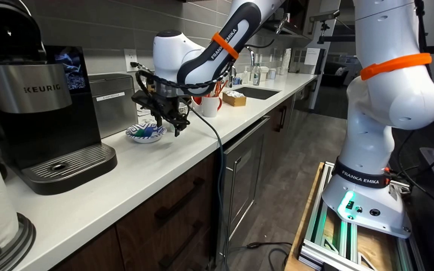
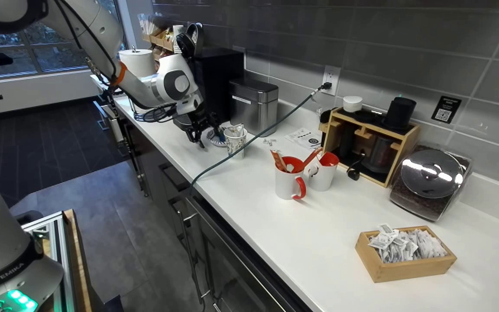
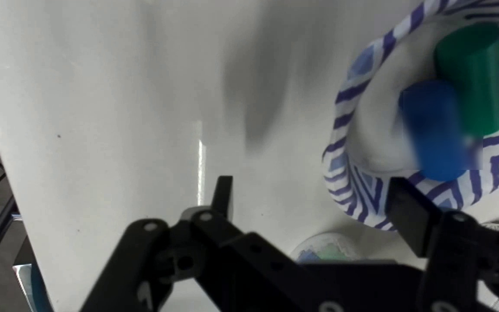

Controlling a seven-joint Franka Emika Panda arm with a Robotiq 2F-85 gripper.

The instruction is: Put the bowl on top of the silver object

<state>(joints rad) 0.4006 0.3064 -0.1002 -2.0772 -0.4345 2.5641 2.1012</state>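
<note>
The bowl (image 1: 146, 139), white with blue-purple stripes, stands upright on the white counter. It also shows in an exterior view (image 2: 212, 138) and, cut off at the right, in the wrist view (image 3: 381, 134). A green and a blue cylinder lie inside it. The silver object (image 1: 116, 107), a boxy metal container, stands behind the bowl by the wall; it also shows in an exterior view (image 2: 256, 106). My gripper (image 3: 311, 180) is open and empty above the counter, low over the bowl's edge. One finger overlaps the bowl's rim in the wrist view; whether it touches cannot be told.
The black Keurig machine (image 1: 51, 124) stands beside the silver object. A patterned paper cup (image 2: 235, 141) stands close to the bowl and shows under my gripper (image 3: 329, 247). A cable (image 2: 249, 145) crosses the counter. Mugs (image 2: 290, 184) and a wooden packet box (image 2: 405, 266) stand farther along.
</note>
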